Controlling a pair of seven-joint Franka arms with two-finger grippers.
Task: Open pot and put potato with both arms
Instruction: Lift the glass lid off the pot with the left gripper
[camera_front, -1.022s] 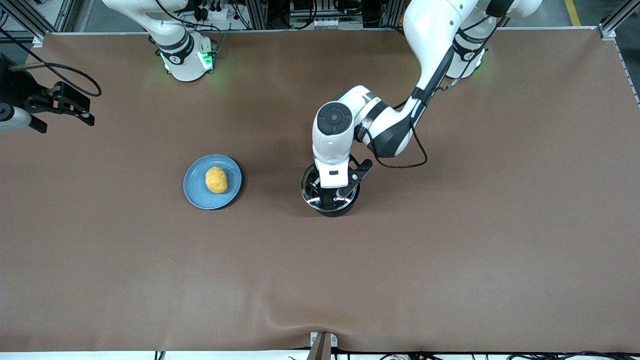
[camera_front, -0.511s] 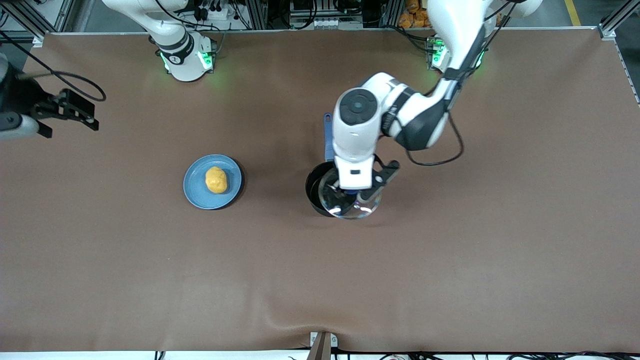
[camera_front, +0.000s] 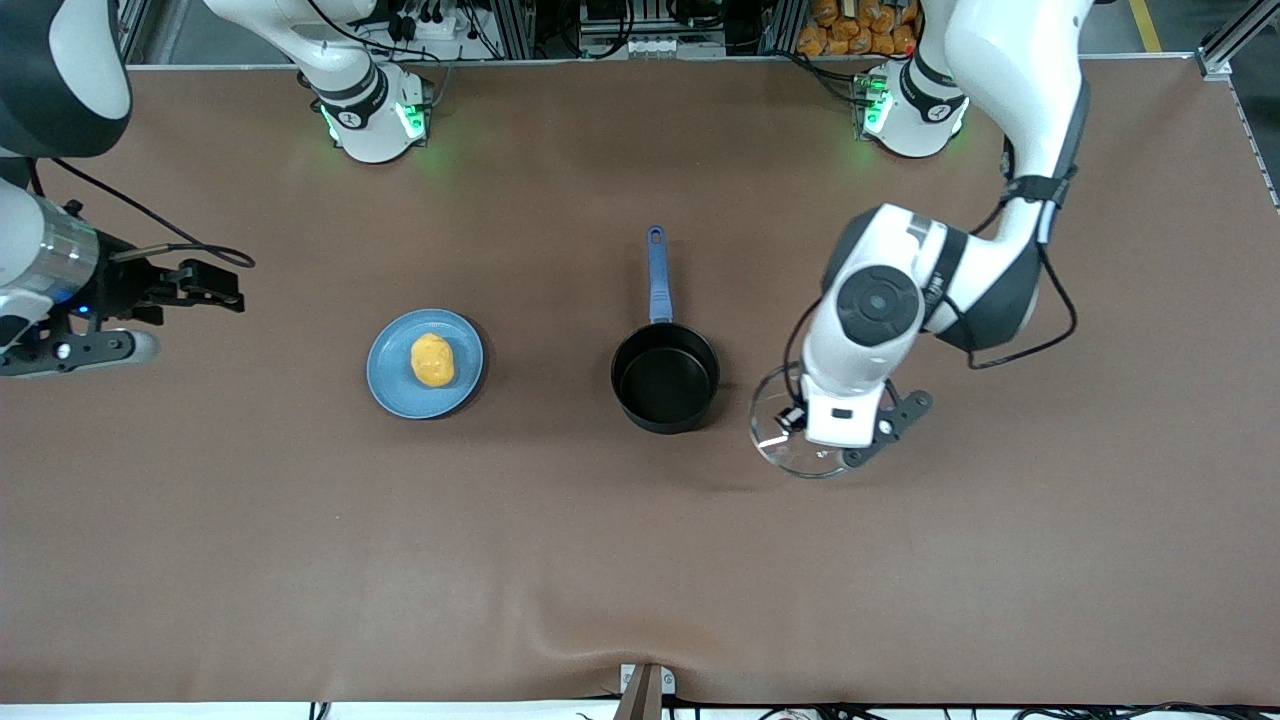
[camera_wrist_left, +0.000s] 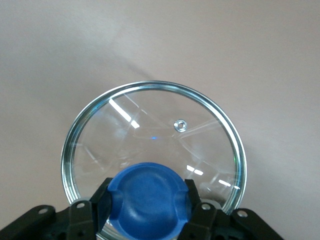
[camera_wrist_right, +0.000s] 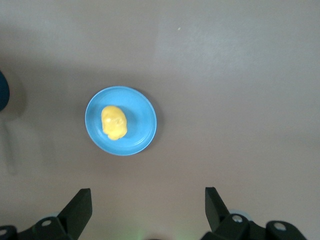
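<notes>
Over bare table beside the open black saucepan, left gripper clamps the glass lid's blue knob; right gripper, jaws spread, empty; yellow potato remains on its blue plate.

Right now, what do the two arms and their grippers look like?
Both arms are glossy white with black joint bands and round black caps; loose black cables run along them. Green lights glow at both bases. The left gripper and right gripper are black, two-fingered, with bolted bodies. The right wrist shows a silver collar.

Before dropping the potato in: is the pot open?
Open: the pot shows its bare black inside; the left gripper holds its lid aside.
</notes>
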